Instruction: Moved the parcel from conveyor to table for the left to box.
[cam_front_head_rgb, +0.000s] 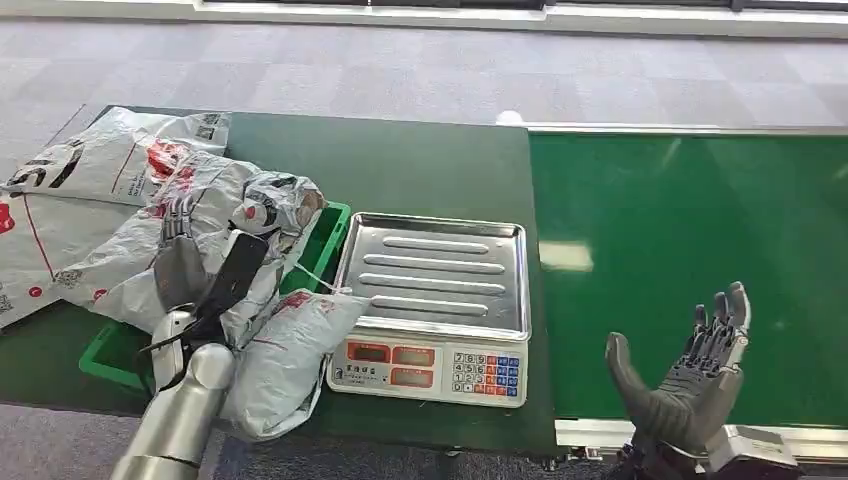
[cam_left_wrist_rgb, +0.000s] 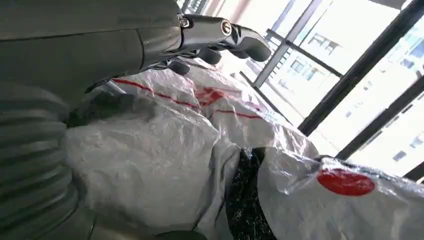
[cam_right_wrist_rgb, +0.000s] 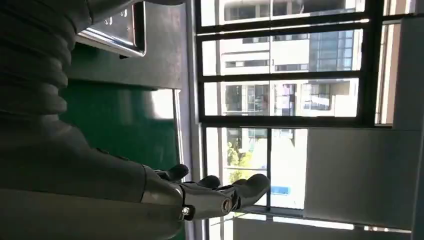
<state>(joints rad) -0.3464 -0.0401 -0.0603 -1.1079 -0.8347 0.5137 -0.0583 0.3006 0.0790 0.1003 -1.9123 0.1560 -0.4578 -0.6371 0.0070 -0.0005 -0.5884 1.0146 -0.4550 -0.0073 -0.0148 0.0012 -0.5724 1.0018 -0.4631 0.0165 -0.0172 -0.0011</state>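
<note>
From the head view we see our left hand (cam_front_head_rgb: 205, 265) lying on a heap of white plastic parcels (cam_front_head_rgb: 200, 215) piled in and over the green box (cam_front_head_rgb: 325, 235) at the left of the dark green table (cam_front_head_rgb: 420, 165). The hand rests across the top parcel, dark fingers (cam_front_head_rgb: 240, 262) stretched along the wrinkled film; in the left wrist view the fingers (cam_left_wrist_rgb: 225, 37) reach out over the parcels (cam_left_wrist_rgb: 200, 150) with their tips just above the plastic, and we cannot tell whether they grip it or merely lie on it. One parcel (cam_front_head_rgb: 290, 355) spills off the near side of the box, hanging past the table's front edge and touching the scale (cam_front_head_rgb: 435, 305). More parcels (cam_front_head_rgb: 90, 175) lie flat on the table on the far side of the heap, to the left. The scale stands just right of the box, its steel pan bare, its keypad facing us. Right of the table runs the conveyor (cam_front_head_rgb: 690, 270), its bright green belt bare. Our right hand (cam_front_head_rgb: 690, 375) hovers over the near edge of that belt, well apart from every parcel, palm up and fingers spread, holding nothing; the right wrist view shows the same hand (cam_right_wrist_rgb: 210, 192) with fingers extended beside the belt, windows beyond.
</note>
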